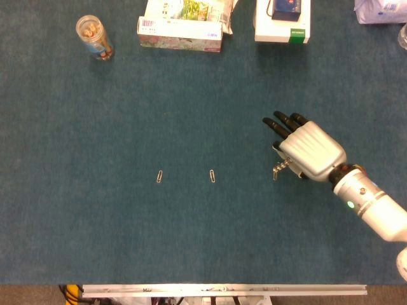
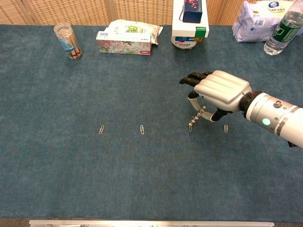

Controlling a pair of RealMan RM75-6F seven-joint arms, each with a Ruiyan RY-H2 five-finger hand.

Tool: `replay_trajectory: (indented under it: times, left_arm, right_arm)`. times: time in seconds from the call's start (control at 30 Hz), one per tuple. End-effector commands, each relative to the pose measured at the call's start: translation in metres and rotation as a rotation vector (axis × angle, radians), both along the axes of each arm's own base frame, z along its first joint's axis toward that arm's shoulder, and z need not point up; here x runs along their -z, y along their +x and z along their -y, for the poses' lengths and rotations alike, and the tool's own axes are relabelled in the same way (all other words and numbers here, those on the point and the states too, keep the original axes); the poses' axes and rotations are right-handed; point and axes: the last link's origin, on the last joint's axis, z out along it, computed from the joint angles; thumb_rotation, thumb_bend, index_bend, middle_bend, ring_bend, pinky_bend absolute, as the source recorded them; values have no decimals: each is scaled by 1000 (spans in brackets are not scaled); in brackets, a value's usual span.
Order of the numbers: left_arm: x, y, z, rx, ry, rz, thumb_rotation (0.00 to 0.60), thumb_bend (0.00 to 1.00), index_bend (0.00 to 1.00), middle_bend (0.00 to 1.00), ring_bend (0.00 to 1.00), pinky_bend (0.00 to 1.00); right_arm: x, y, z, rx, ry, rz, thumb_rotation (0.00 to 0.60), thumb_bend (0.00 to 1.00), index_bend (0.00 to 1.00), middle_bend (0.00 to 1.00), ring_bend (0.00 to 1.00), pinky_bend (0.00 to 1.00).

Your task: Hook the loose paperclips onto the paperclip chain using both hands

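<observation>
My right hand [image 1: 308, 150] [image 2: 220, 90] hovers palm-down over the blue mat, right of centre. It holds a short paperclip chain [image 1: 280, 167] [image 2: 196, 118] under the thumb, and the chain slants down to the left. A paperclip [image 2: 190, 127] sits at the chain's lower tip; whether it is hooked on I cannot tell. Two loose paperclips [image 1: 160, 176] [image 1: 212, 176] lie further left in a row, seen in the chest view as one clip [image 2: 102, 129] and another [image 2: 142, 129]. One more paperclip [image 2: 226, 128] lies below the hand's wrist. My left hand shows in neither view.
Along the far edge stand a clear jar [image 1: 94, 37], a tissue pack [image 1: 181, 32] and a white box [image 1: 283, 22]. A bag [image 2: 255, 21] and a water bottle [image 2: 283, 30] stand at the far right. The table's metal front edge [image 1: 222, 289] runs along the bottom.
</observation>
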Motion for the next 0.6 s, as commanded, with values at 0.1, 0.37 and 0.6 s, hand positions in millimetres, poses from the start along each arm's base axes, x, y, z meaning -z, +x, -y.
replay_trajectory:
  times: [0.1, 0.37, 0.6]
  left_arm:
    - [2, 1, 0, -1, -8, -5, 600, 358, 599, 144, 0, 18]
    - [6, 1, -1, -6, -14, -17, 600, 358, 599, 144, 0, 18]
    - [6, 0, -2, -11, -17, -19, 600, 358, 599, 144, 0, 25]
  right_arm:
    - [-14, -5, -5, 8, -33, -12, 600, 336, 575, 98, 0, 184]
    - [-36, -22, -16, 51, -73, -40, 600, 336, 575, 98, 0, 177]
    - [-50, -35, -24, 90, -103, -42, 600, 336, 575, 98, 0, 176]
